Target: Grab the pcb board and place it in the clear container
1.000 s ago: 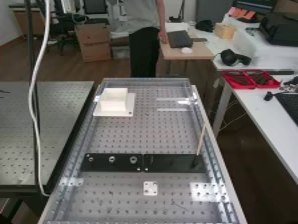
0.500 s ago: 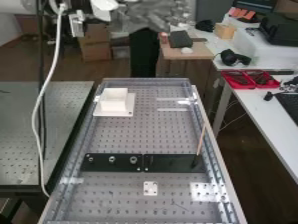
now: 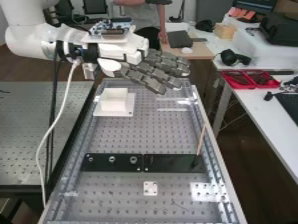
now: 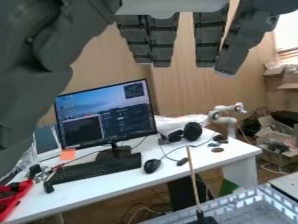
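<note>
Holding our hand (image 3: 154, 70) open over the far end of the surface (image 3: 136, 132), we are seeing a small white plate (image 3: 151, 189) with dark spots, possibly the board, lying flat near the black strips (image 3: 169, 163).

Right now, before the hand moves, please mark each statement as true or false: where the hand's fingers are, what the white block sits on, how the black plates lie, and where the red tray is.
1. The hand has its fingers curled round the stick. False: its fingers are spread, away from the stick.
2. The white block sits on a white plate. True.
3. The black plates are stacked on each other. False: they lie side by side.
4. The red tray is on a white table. True.
</note>
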